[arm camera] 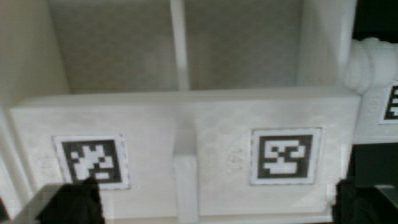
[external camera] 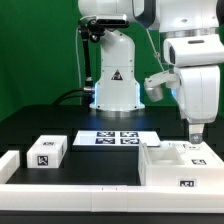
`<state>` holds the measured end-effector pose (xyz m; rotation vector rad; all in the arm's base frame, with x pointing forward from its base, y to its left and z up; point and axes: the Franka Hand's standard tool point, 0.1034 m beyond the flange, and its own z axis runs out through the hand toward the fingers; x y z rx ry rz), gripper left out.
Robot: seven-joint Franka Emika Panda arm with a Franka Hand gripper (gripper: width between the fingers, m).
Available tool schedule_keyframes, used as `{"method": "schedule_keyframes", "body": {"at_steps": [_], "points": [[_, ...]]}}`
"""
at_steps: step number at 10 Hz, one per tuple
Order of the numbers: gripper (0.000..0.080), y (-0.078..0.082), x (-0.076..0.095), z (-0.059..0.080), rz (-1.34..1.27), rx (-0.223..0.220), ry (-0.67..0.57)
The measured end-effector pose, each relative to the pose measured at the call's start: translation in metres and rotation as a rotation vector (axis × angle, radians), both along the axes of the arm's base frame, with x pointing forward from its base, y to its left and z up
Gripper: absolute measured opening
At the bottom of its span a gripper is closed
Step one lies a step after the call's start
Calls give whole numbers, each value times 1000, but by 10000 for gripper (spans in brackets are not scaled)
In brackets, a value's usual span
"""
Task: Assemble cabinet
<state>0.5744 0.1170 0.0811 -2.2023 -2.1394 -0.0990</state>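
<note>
A black table (external camera: 60, 125) stands in front of a green wall (external camera: 30, 50), and the arm's white base (external camera: 115, 85) sits at the back. The arm reaches down on the exterior view's right, its dark gripper (external camera: 197, 133) hanging just above the cabinet (external camera: 170, 165), a white box open at the top with a tag on its near face. The marker board (external camera: 118, 138) lies flat mid-table. A small white block (external camera: 47, 152) sits well apart on the exterior view's left, behind a white rail (external camera: 70, 186).
</note>
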Motion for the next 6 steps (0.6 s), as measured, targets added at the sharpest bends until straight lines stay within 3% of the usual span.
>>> {"method": "schedule_keyframes", "body": {"at_steps": [2, 3, 6], "points": [[649, 0, -2, 0, 1, 1, -7], [649, -1, -11, 4, 3, 0, -35], [649, -7, -67, 4, 9, -19, -45]]}}
